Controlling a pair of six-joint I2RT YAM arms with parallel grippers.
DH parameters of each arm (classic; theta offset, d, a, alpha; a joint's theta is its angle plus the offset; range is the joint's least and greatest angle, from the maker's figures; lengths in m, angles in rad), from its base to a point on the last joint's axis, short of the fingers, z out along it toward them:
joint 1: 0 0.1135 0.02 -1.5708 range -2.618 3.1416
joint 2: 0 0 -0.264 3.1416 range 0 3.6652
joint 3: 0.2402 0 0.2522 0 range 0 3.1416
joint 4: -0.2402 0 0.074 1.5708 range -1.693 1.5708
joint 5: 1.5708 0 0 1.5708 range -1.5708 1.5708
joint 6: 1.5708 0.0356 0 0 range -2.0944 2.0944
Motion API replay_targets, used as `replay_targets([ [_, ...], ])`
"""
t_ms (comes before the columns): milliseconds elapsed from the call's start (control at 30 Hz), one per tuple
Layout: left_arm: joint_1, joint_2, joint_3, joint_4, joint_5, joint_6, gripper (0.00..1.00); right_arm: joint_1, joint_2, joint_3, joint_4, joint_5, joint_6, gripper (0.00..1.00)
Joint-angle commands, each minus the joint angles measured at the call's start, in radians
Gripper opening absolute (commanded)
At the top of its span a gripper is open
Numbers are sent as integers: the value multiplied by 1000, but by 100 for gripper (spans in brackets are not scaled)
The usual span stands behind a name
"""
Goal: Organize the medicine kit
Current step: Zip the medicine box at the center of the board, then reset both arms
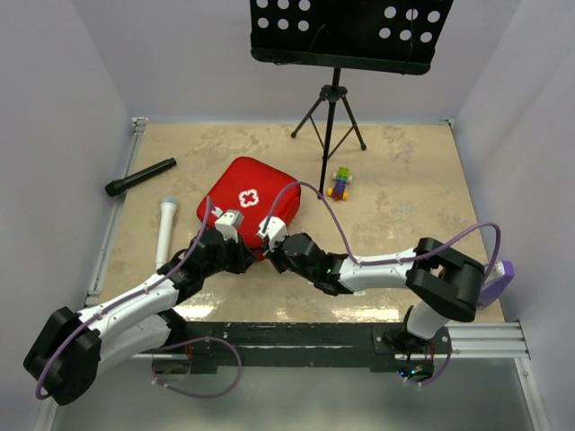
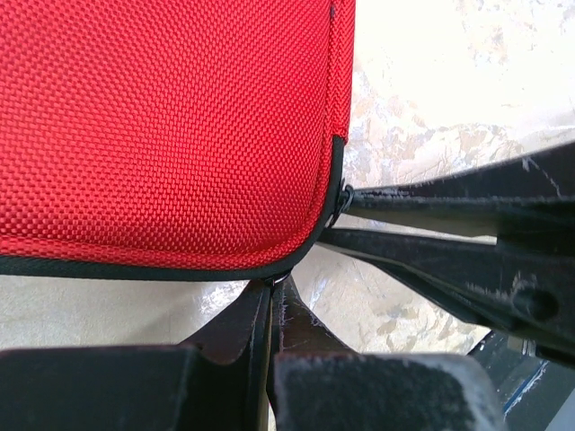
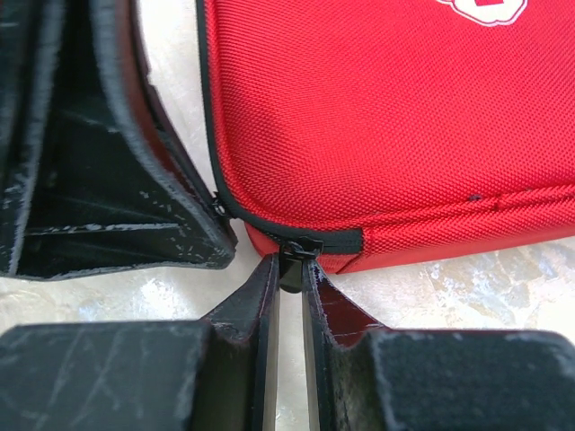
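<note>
The medicine kit [image 1: 250, 202] lies closed, cross up, just left of the tabletop's [image 1: 404, 180] centre, with its near corner between both grippers. The right gripper [image 3: 292, 265] is almost closed, pinching the black zipper pull [image 3: 298, 247] at that corner. The left gripper [image 2: 274, 292], pressed together, touches the kit's black edge trim just beside it. I cannot tell whether it grips anything.

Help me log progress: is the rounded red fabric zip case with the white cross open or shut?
Shut: the red fabric zip case lies flat, lid down, no lining showing. The right gripper pinches its black zipper pull.
</note>
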Motion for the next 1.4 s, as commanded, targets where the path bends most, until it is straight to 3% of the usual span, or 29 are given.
replay_targets([
  [0, -6, 29, 33, 21, -4, 18, 0, 49, -33, 35, 78, -48, -48, 0],
  [667, -22, 16, 19, 50, 0, 18, 0, 136, 114, 191, 28, -297, -157, 0],
  [833, -22, -6, 34, -8, -36, 18, 0, 138, 102, 179, 19, -196, -104, 0],
  [867, -22, -15, 42, -32, -55, 16, 2, 138, 88, 171, 9, -171, -90, 14],
  [933, -22, -35, 65, -71, -70, 13, 20, 138, 51, 153, -15, -116, -33, 34],
  [1033, -20, -64, 111, -176, -104, 10, 42, 138, -15, 127, -66, -36, 19, 51],
  [1133, -18, -92, 190, -337, -202, 10, 64, 136, -82, 115, -147, 48, 59, 58],
  [1167, -20, -104, 218, -388, -239, 6, 85, 136, -114, 105, -165, 85, 84, 59],
  [1200, -18, -119, 244, -431, -294, -13, 100, 136, -144, 87, -176, 118, 104, 59],
  [1367, -3, -145, 371, -638, -594, -122, 100, 107, -322, -29, -172, 287, 266, 61],
])
